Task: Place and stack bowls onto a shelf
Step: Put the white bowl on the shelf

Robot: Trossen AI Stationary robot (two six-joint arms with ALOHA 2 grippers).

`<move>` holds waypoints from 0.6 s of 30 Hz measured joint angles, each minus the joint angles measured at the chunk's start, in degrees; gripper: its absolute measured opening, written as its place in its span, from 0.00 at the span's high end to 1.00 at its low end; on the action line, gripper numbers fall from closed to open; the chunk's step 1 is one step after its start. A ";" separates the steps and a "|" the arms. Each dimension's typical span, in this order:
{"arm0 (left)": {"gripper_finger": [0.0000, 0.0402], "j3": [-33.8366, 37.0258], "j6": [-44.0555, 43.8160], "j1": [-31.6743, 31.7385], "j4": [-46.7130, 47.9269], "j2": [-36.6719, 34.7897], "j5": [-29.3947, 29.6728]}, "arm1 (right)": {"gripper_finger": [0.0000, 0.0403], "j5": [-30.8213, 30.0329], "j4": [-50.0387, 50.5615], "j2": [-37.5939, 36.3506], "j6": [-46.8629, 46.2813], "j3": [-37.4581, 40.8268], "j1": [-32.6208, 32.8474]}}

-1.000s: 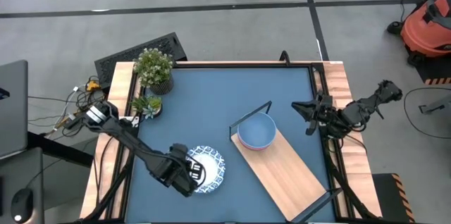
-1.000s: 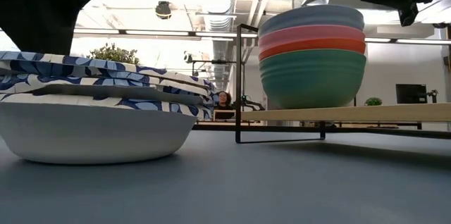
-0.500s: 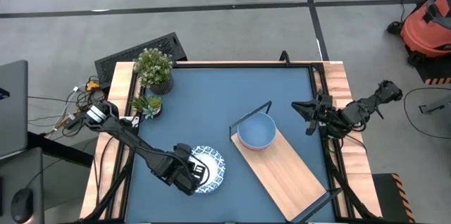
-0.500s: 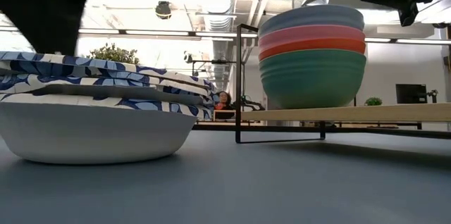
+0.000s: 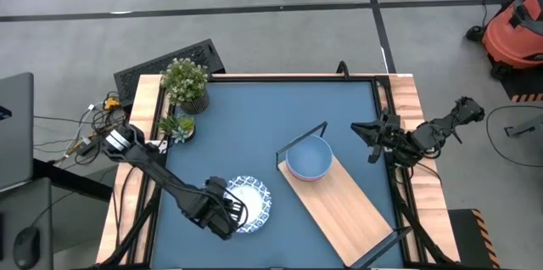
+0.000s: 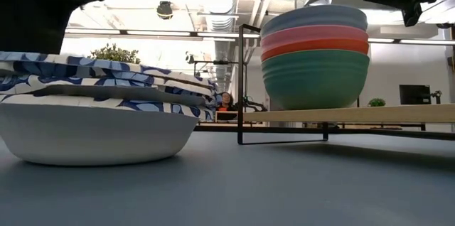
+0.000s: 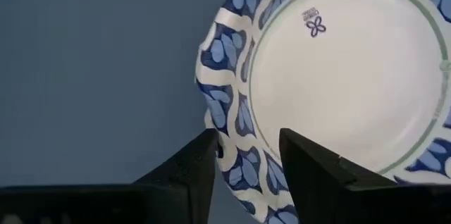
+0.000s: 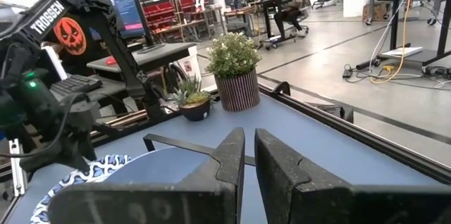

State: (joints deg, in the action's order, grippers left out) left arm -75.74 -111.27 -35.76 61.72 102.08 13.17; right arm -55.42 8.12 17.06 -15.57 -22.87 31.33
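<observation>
Centrally, on the blue table [image 5: 254, 126]: one light-wood shelf [image 5: 344, 205], laid diagonally, black wire frame [image 5: 301, 138] at its upper end. Stacked on that framed end: four plain bowls [image 6: 314, 55], pale blue on top, then pink, red, green lowest. Left of the shelf, well apart from it: patterned bowls [image 5: 248, 203], blue-and-white, shallow, nested in a stack directly on the tabletop. Left gripper [image 5: 227, 212]: at the patterned stack's near-left edge, fingers [image 7: 310, 175] parted with the top bowl's rim lying between them, not closed on it. Right gripper [image 5: 370, 141]: raised at the table's right edge, fingers nearly together, holding nothing. Two potted plants [image 5: 184, 81] at the far-left corner.
</observation>
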 joint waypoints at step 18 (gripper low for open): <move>0.89 -0.01 -0.12 0.16 -1.23 0.25 0.61 | 0.84 0.02 0.02 0.00 0.07 0.00 0.00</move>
State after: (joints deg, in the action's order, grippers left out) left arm -75.75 -111.39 -35.60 60.49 102.32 13.78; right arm -55.40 8.14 17.06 -15.51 -22.87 31.33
